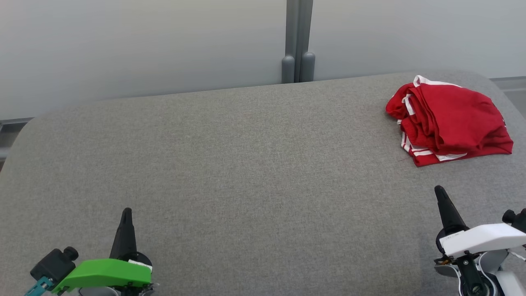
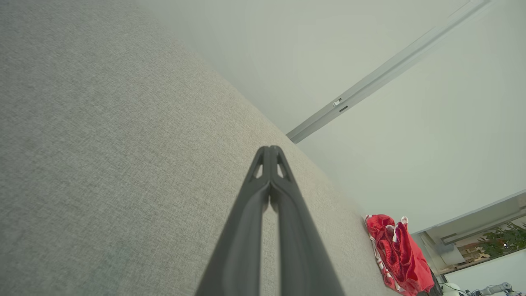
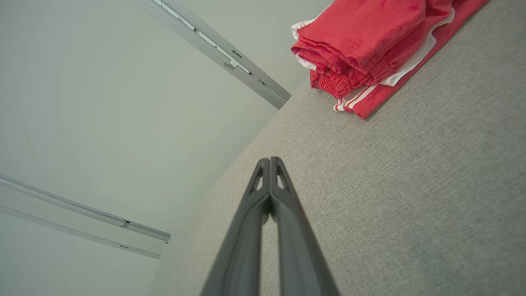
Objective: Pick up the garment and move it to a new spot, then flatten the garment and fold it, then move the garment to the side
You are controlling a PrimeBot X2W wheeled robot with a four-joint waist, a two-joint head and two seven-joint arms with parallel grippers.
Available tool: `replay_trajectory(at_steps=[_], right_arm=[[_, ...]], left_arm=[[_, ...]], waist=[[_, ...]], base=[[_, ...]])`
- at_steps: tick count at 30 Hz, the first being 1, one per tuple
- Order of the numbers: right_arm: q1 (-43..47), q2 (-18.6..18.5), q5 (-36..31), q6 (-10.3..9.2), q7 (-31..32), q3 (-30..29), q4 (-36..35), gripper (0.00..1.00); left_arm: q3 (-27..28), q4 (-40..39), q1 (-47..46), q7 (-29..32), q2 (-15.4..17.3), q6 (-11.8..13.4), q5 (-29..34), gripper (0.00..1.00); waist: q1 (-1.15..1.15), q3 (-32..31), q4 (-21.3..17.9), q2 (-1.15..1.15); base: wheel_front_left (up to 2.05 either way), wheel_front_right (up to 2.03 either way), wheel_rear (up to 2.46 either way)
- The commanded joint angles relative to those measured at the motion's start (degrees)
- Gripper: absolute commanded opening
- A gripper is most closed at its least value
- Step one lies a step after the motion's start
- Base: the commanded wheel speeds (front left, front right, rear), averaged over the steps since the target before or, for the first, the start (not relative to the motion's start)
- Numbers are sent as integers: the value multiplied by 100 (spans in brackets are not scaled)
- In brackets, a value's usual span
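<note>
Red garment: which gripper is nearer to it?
Right. The right gripper sits just in front of the red garment; the left gripper is far across the grey surface.

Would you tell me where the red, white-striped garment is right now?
In the head view, the red, white-striped garment lies at the far right of the grey fabric surface, beyond the right gripper.

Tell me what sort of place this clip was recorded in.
Probably an indoor test room or office space rather than a home. A wide grey fabric-covered table stands against plain pale wall panels joined by a metal post. A red garment lies on the table, and a green plant shows past a partition.
</note>
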Motion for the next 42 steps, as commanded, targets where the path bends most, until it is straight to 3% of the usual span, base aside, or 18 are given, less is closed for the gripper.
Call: replay_trajectory(at_steps=[1, 42], right_arm=[[-182, 1, 189, 2, 67, -73, 6, 0], [-854, 330, 2067, 3, 924, -513, 655, 0]], left_arm=[[80, -27, -170, 26, -11, -60, -194, 0], [555, 126, -445, 440, -216, -332, -2264, 0]], waist=[[0, 4, -3, 0], [0, 81, -52, 0]], base=[[0, 0, 0], [0, 0, 0]])
